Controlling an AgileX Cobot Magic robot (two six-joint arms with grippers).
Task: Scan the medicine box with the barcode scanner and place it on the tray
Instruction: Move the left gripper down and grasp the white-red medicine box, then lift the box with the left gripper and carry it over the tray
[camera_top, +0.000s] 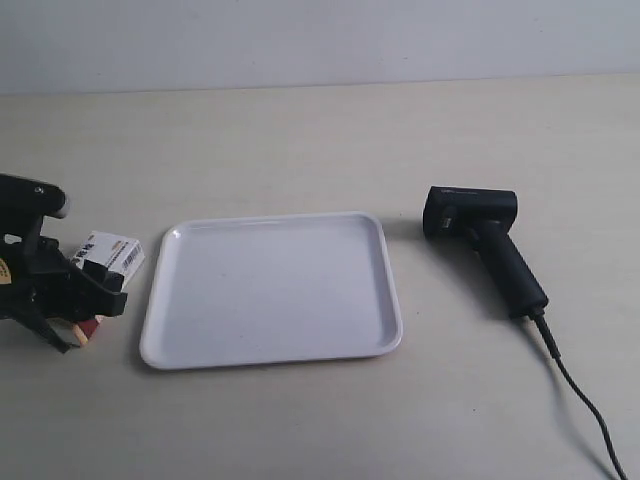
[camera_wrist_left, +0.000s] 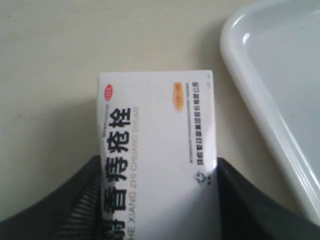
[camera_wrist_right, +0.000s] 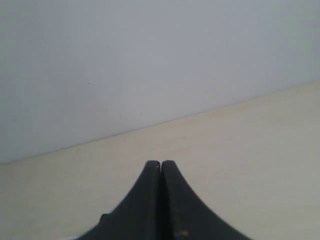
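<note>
In the exterior view you have the left gripper (camera_top: 62, 300) at the picture's left edge, low over the table (camera_top: 300, 130), its fingers around the medicine box (camera_top: 110, 253); the box sits just beside the tray (camera_top: 272, 345), off its rim, and its barcode end juts toward the tray; its long axis runs obliquely, from the gripper up toward the tray's far corner; the barcode scanner (camera_top: 490, 245) lies on its side well apart on the tray's other side, head toward the tray, handle and cable (camera_top: 585, 405) trailing away.

In the left wrist view your fingers (camera_wrist_left: 75, 210) press both long sides of the box (camera_wrist_left: 157, 150); the printed face is up and the long axis runs straight out from the gripper (camera_wrist_left: 159, 200); the tray rim (camera_wrist_left: 260, 100) passes near one side; whether the box is lifted or resting, you cannot tell.

In the right wrist view your right gripper (camera_wrist_right: 161, 172) has its fingers pressed together on nothing, aimed at bare table and wall; only a dark bit of the scanner's head is seen here, just left of the fingers.

By my reading you are at the pickup of the box; next you would need the right arm to fetch the scanner, and the barcode turned to face its head.
</note>
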